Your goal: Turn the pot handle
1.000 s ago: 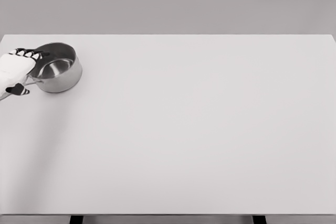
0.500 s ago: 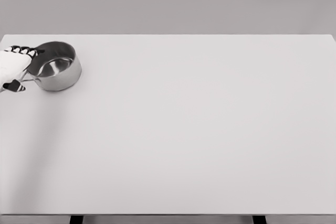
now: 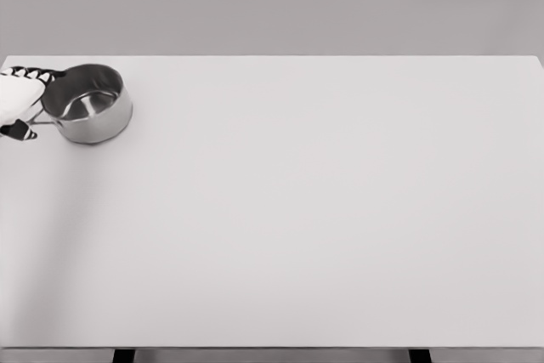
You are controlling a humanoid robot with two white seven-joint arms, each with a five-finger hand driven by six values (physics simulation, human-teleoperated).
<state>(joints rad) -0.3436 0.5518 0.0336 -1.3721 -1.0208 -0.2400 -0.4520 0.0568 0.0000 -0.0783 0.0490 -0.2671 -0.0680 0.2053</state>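
Bench [image 3: 306,210], wide and white, fills the head view under a plain grey wall, and against the earlier frames the steel pot [image 3: 87,104] near its far left corner sits a touch further back while the left hand [image 3: 15,101] has slid out toward the left edge, now partly cut off there. The hand lies palm-down just left of the pot, its dark-tipped fingers [image 3: 34,72] reaching to the pot's far-left rim and the thumb low by the short handle [image 3: 41,122]; whether they grip the handle or only rest there cannot be told.
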